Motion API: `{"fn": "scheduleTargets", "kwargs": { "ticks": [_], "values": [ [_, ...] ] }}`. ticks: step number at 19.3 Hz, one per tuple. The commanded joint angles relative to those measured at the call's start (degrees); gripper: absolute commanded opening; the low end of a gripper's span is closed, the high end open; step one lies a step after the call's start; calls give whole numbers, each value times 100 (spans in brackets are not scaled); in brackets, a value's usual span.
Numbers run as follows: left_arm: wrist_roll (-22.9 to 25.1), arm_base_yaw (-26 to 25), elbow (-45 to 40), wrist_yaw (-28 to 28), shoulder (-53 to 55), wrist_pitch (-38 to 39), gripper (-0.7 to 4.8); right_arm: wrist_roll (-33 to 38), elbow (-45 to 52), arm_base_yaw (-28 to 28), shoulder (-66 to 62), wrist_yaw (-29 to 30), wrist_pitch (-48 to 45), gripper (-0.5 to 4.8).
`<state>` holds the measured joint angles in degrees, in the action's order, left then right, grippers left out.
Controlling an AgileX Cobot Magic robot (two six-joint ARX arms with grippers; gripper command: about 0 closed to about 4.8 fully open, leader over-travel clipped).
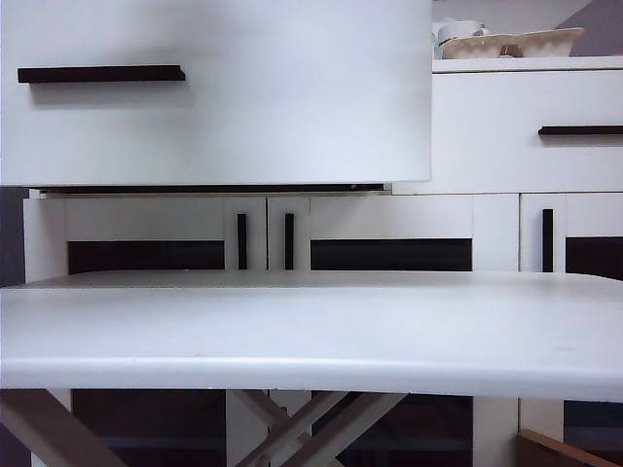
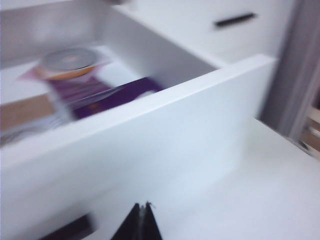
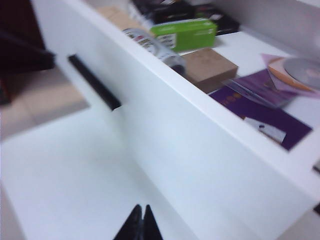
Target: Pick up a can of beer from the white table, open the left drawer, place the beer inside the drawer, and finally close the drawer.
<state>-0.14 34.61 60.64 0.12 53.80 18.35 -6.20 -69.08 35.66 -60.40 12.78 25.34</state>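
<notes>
- Large plain white tabletop (image 1: 311, 331) with a rounded front edge on crossed white legs: it fills the lower half of the exterior view, and neither arm appears in that view.
- White cabinet (image 1: 487, 146) behind the table: lower doors with vertical black handles, dark glazed panels, and pale dishes (image 1: 511, 42) on its top at the right.
- Wide flat white left drawer front (image 1: 214, 92) with a thin black horizontal bar handle (image 1: 101, 73): it is pulled out toward the camera, so it looms large at the upper left of the exterior view and hides part of the cabinet. Its twin drawer front (image 1: 526, 131) at the right sits flush.
- Drawer contents, right wrist view: a green carton (image 3: 185, 33), a brown cardboard box (image 3: 209, 67), purple sleeves (image 3: 260, 100) and a grey disc (image 3: 304, 70). The left wrist view shows the disc (image 2: 70, 60) and purple items too, blurred.
- Small silver aluminium can of beer (image 3: 152, 46): it lies on its side inside the open drawer, just behind the front panel, in front of the brown box and the green carton.
- Right gripper (image 3: 140, 222): black fingers pressed together with nothing between them, outside the drawer front and over the tabletop, well apart from the can.
- Left gripper (image 2: 140, 222): fingers likewise together and empty, in front of the drawer panel; the can is not discernible in this blurred view.
</notes>
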Motion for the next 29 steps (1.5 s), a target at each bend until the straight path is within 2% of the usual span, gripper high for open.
{"fn": "scheduleTargets", "kwargs": {
  "ticks": [1, 6, 8, 13, 15, 18, 22, 24, 27, 29],
  "values": [
    [-210, 2, -289, -555, -153, -540, -6, 597, 610, 76, 127, -459, -1152, -3],
    [-223, 2, -319, -1810, -151, -533, -6, 597, 1502, 487, 118, -1655, -2763, -3],
    [-175, -4, -332, -2052, -144, -507, -6, 597, 1779, 728, 50, -1897, -3303, -3],
    [-142, -7, -691, -2024, -111, -734, -6, 599, 1882, 824, -361, -2111, -3853, -3],
    [-140, -7, -907, -2026, -109, -1051, -6, 597, 1882, 820, -492, -2446, -4017, -3],
    [-136, -11, -1196, -2028, -109, -1655, -6, 597, 1882, 820, -695, -2494, -4323, -3],
    [81, -22, -1255, -2041, -35, -1832, -6, 597, 1878, 815, -925, -2538, -4529, -3],
    [74, -334, -1255, -1711, 15, -1932, -6, 597, 1875, 813, -1097, -2618, -4811, -3],
    [68, -682, -1252, -1576, 116, -2061, -6, 597, 1873, 774, -1237, -2640, -4944, -3],
    [68, -962, -1250, -1215, 173, -2168, -6, 597, 1873, 761, -1307, -2667, -4988, -3]
  ]
}}
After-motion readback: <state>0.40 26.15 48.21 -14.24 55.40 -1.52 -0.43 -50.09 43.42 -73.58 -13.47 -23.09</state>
